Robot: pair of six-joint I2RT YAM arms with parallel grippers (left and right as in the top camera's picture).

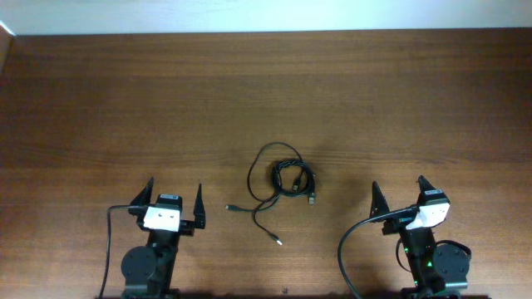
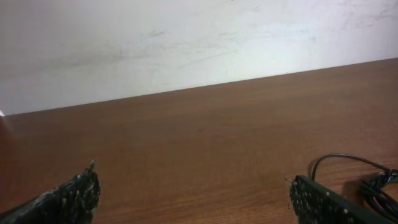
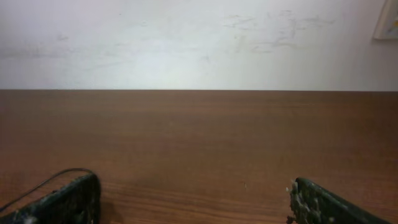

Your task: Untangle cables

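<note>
Your black two-finger left gripper [image 1: 175, 184] and right gripper [image 1: 398, 183] both stand wide open and empty over the brown wooden table [image 1: 125, 100]. The thin black cables [image 1: 283, 178] lie tangled between them, at two o'clock from the left and ten o'clock from the right. Pin the dense coil with one gripper, then slowly draw the silvery-tipped loose plug end [image 1: 278, 242] toward six o'clock with the other.

Brown wooden table against a pale wall

The table [image 1: 125, 108] has a dark, fine grain running left to right. At its far edge stands the wall [image 1: 266, 15], off-white and faintly scuffed, with the corner of a pale framed sheet [image 3: 387, 18] at far right.
</note>
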